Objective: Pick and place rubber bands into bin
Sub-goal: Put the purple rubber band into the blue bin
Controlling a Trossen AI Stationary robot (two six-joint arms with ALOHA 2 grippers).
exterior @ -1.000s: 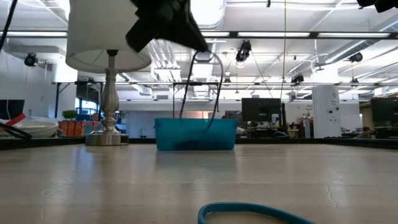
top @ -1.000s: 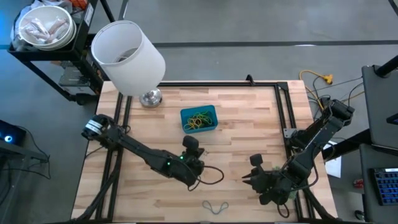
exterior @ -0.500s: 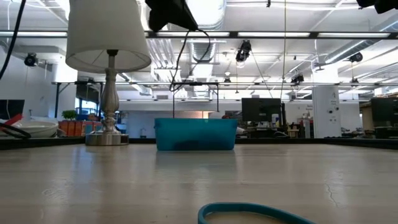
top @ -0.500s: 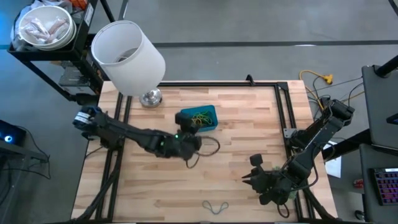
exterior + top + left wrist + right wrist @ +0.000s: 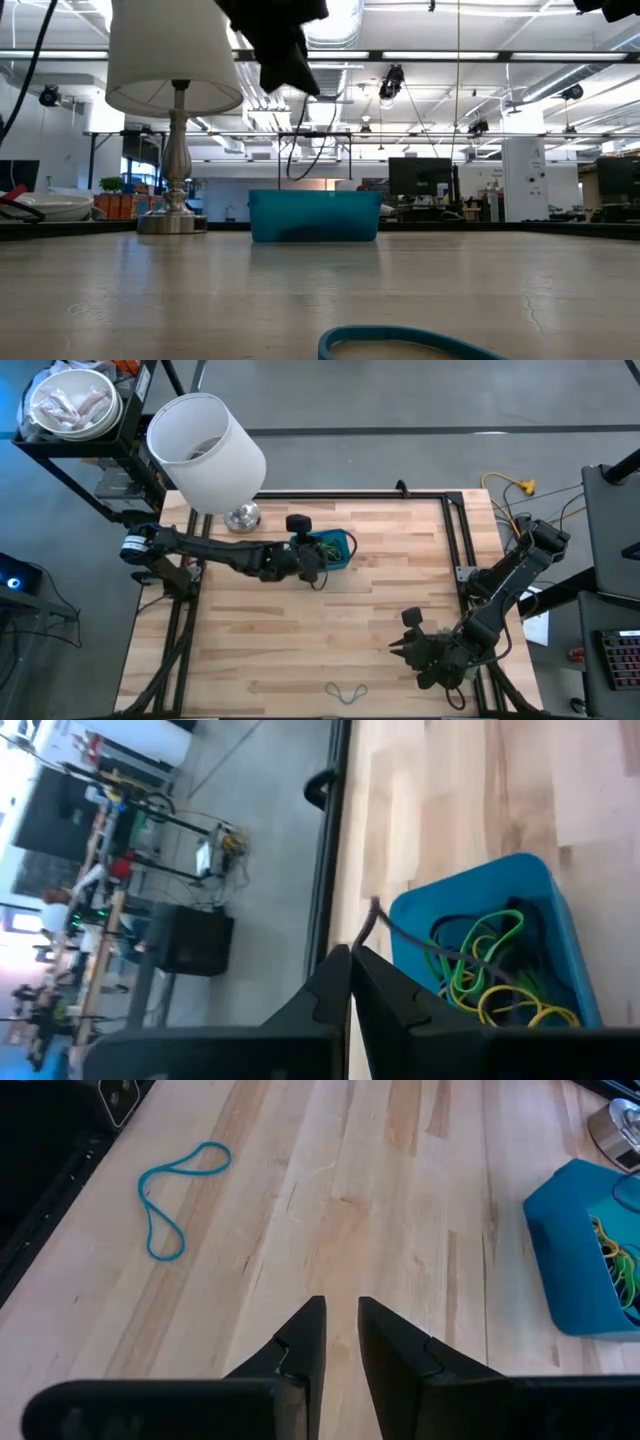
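My left gripper [image 5: 318, 560] hovers over the blue bin [image 5: 337, 550], shut on a dark grey rubber band [image 5: 322, 150] that dangles under it. The bin [image 5: 500, 890] rests flat on the table and holds green, yellow and dark bands [image 5: 490, 975]. One teal band [image 5: 172, 1192] lies flat near the table's near edge [image 5: 346, 692]. My right gripper [image 5: 340, 1308] waits open, low over the near right part of the table [image 5: 400, 650], apart from the teal band. My left gripper [image 5: 350, 952] pinches the dark grey band between its two shut fingers; the strand [image 5: 378, 912] comes out right beside the fingertips. The band is lifted clear of the table and hangs slack as a loop [image 5: 345, 140] down toward the bin's rim [image 5: 315, 195].
A lamp with a big white shade [image 5: 205, 445] and a metal foot [image 5: 242, 517] stands at the far left, close to the bin. Black frame rails [image 5: 455, 550] run along the table's sides. Bare wood [image 5: 380, 610] lies between the bin and my right gripper.
My left gripper has carried the dark grey band from the near middle of the table toward the far edge and now stands over the bin. The band stayed lifted and hanging below the shut fingers, swinging as it went.
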